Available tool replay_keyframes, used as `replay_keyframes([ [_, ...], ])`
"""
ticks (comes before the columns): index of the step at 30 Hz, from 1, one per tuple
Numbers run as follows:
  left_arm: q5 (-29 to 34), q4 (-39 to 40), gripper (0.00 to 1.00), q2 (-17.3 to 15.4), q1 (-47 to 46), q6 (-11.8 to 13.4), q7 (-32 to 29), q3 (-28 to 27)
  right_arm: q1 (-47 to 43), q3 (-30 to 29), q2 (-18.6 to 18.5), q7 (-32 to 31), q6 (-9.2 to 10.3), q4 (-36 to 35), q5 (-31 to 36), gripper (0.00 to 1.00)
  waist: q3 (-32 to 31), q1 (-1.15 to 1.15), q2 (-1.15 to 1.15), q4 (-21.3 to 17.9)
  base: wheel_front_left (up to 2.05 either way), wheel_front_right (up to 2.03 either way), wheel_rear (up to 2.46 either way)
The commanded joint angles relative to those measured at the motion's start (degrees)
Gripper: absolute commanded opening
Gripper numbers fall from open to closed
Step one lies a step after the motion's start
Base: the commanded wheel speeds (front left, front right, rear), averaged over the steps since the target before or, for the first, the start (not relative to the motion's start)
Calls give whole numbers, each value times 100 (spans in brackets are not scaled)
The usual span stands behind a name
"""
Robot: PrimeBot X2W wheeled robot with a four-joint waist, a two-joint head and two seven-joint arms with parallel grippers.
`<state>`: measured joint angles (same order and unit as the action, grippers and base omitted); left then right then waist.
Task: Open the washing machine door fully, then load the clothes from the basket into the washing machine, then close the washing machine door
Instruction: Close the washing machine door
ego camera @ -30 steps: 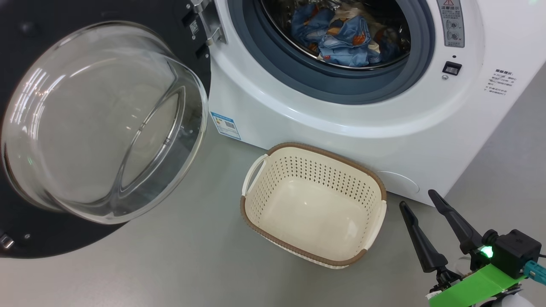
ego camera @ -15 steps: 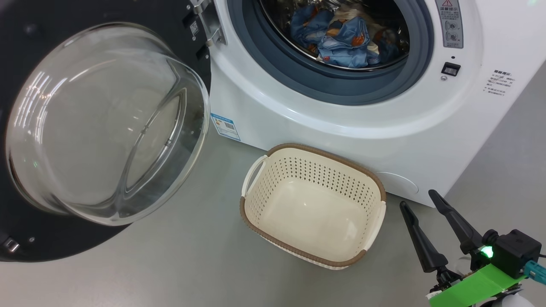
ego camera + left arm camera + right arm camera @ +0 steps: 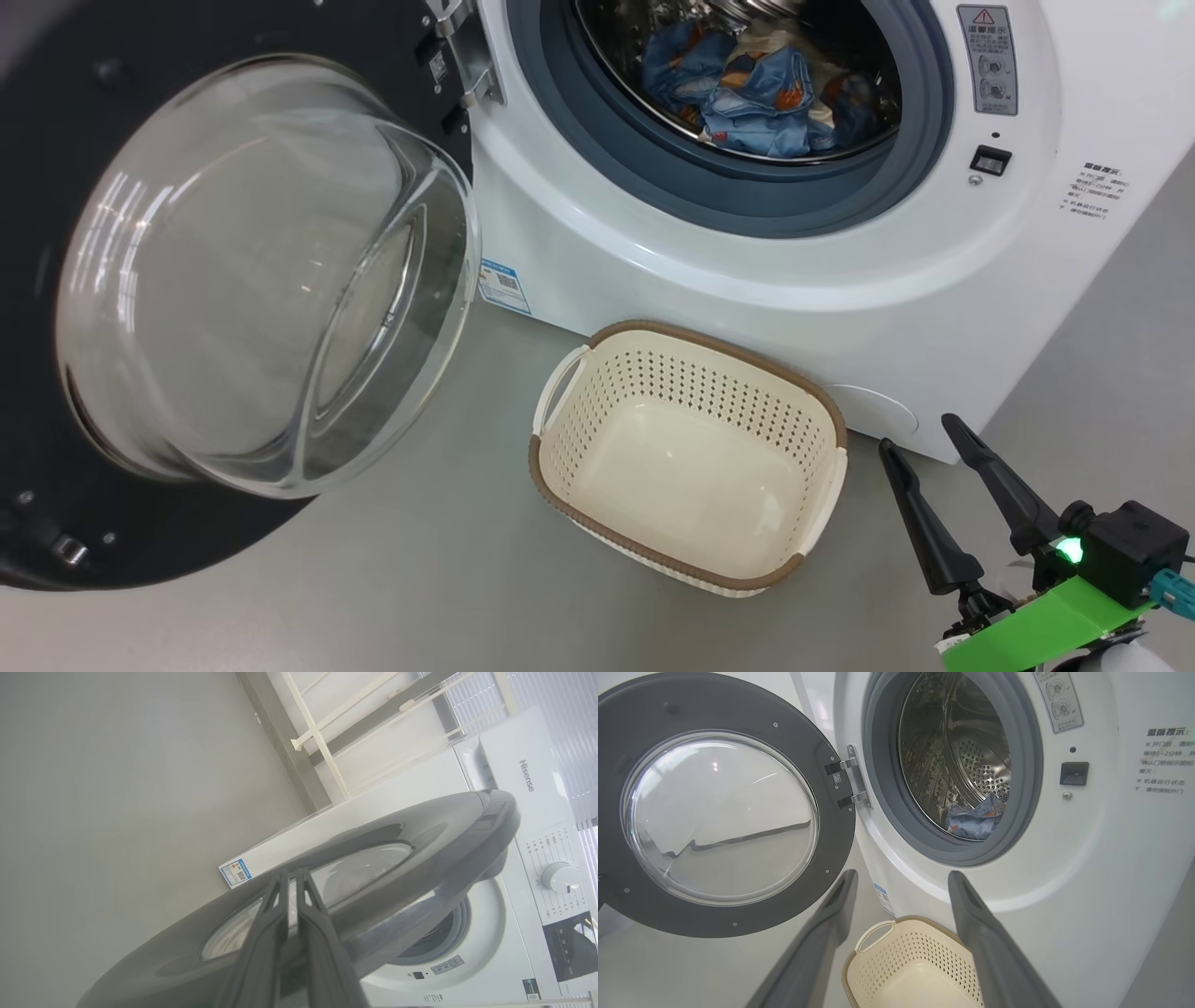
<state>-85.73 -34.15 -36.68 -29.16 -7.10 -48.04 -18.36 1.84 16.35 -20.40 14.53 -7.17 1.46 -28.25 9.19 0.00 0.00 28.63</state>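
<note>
The washing machine door (image 3: 261,280) has edged toward closing, the left gripper (image 3: 290,877) pinched shut at its outer face, with the clothes (image 3: 766,103) loaded, the basket (image 3: 691,334) empty and the right gripper (image 3: 918,434) spread idle.

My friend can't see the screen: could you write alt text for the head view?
A white washing machine holds blue clothes inside, its black door with a glass bowl standing open at left. An empty cream basket stands in front, with the right gripper open at lower right.

Door (image 3: 261,280) open; clothes (image 3: 756,103) in washer (image 3: 747,299); basket (image 3: 691,383) upright.
</note>
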Motion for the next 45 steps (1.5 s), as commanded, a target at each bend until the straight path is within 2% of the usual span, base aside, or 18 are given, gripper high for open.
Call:
replay_keyframes([
  [1, -83, 263, 0, -224, 47, -38, -160, -80, 104, 59, -86, 47, -32, -125, 9, 100, -16, 0, 0, 7, 0, 0, 0],
  [16, -274, 1307, 0, 203, 587, -33, -341, -12, 54, -5, -78, 47, -32, -150, 6, 100, -94, 0, 0, 27, 0, 0, 0],
  [30, -463, 2798, 0, 500, 1182, 259, -743, 186, -3, -97, -48, 47, -32, -195, 10, 100, -173, 0, 0, -157, 0, 0, 0],
  [45, -539, 3970, 0, 721, 1496, 504, -968, 451, -26, -126, 34, 47, -32, -219, 18, 100, -186, 0, 0, -593, 0, 0, 0],
])
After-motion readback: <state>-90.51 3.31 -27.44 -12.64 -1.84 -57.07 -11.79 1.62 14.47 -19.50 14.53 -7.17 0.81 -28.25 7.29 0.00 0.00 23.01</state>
